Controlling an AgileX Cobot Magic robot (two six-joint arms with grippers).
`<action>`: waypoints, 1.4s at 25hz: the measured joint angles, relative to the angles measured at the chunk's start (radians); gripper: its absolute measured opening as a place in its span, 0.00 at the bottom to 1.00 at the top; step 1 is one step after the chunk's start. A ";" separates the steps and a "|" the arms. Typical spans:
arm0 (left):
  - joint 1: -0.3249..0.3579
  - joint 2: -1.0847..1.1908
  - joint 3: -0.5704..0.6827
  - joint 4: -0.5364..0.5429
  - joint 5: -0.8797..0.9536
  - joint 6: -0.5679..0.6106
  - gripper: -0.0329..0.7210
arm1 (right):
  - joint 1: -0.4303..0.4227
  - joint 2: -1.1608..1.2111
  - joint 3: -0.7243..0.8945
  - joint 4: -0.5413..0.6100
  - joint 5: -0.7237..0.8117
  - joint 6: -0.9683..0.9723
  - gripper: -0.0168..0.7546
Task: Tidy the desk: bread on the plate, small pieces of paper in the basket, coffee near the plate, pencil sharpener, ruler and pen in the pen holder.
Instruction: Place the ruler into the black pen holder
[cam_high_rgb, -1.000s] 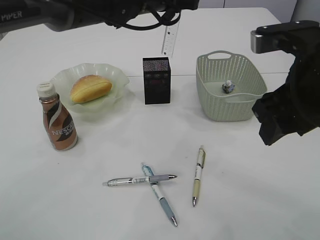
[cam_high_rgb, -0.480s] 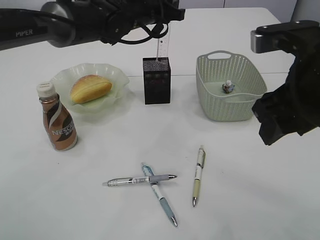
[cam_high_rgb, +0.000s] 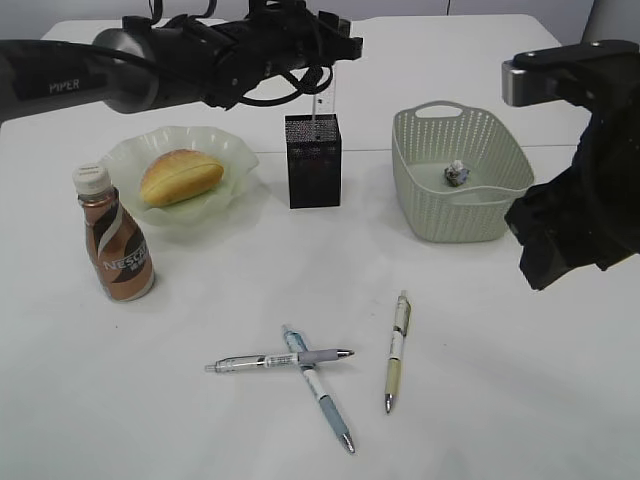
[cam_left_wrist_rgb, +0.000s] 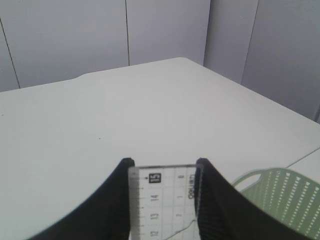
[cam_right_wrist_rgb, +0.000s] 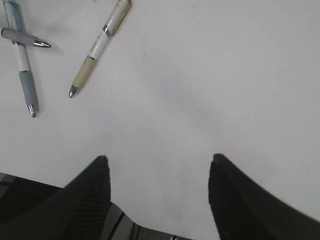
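Three pens — one ruler

Bread on plate, coffee before it; pen holder right (basket farther right).

The desk is plain white. On it, the bread is golden-yellow on a pale green translucent plate. The coffee is brown and bronze with a white swirl and white cap. The pen holder is black mesh; the basket is grey-green and perforated. The ruler is clear with black markings. 3 pens: grey, pale blue, beige.
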 joint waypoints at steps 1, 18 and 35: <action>0.002 0.000 0.000 0.000 -0.001 0.000 0.40 | 0.000 0.000 0.000 -0.002 0.000 0.000 0.65; 0.004 0.000 0.000 -0.051 0.006 0.000 0.41 | 0.000 0.000 0.000 -0.004 0.000 0.000 0.65; 0.004 0.000 0.000 -0.060 0.006 0.000 0.51 | 0.000 0.000 0.000 -0.004 0.000 0.000 0.65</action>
